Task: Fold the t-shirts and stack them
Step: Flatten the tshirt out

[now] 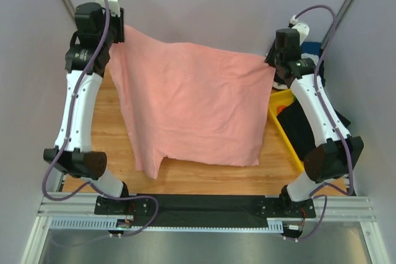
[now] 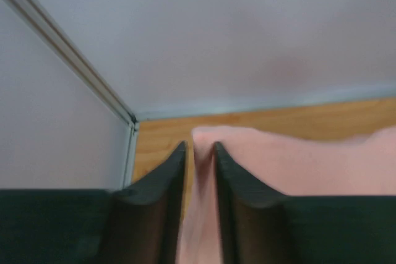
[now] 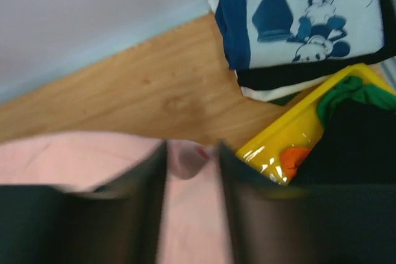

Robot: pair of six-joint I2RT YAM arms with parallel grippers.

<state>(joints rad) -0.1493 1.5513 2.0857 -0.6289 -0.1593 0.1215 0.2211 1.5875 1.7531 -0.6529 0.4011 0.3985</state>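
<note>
Between the two arms hangs the pink shirt, stretched out like a sheet over the middle of the table. Its far edge runs from one gripper to the other, higher at the left corner and sloping down toward the right. The rest falls toward the near side, where one lower corner droops past the others. Whether the lower edge touches the wood cannot be told.

The left gripper pinches the left corner, and a ridge of pink cloth stands squeezed between its two dark fingers. The right gripper clamps the right corner the same way, with a bunched fold of pink showing in the narrow gap.

Beyond the right gripper, at the far right of the table, a folded navy shirt with a white cartoon print lies on top of a small stack. A black layer and a white layer show under it. Just beside this stack sits a yellow bin, which holds green cloth and dark cloth.
</note>
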